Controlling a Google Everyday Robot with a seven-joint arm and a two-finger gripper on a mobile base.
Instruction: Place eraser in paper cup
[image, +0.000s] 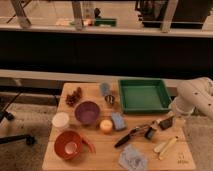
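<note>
The bowl, wide and red-orange with a pale circle inside and a red tab on its right, stands at the table's front left. The eraser (164, 123), a small dark block, lies on the table at the right, just below the green tray. My gripper (175, 120) hangs from the white arm (195, 97) at the table's right edge, well above the table and higher than the eraser. Whether it touches the eraser is unclear.
A green tray (144, 95) sits at the back right. A purple bowl (87, 112), white lid (60, 120), orange ball (105, 126) and blue sponge (118, 121) fill the middle. A long black-handled tool (130, 136), small black clip (149, 133), crumpled cloth (132, 158) and pale sticks (165, 145) lie in front.
</note>
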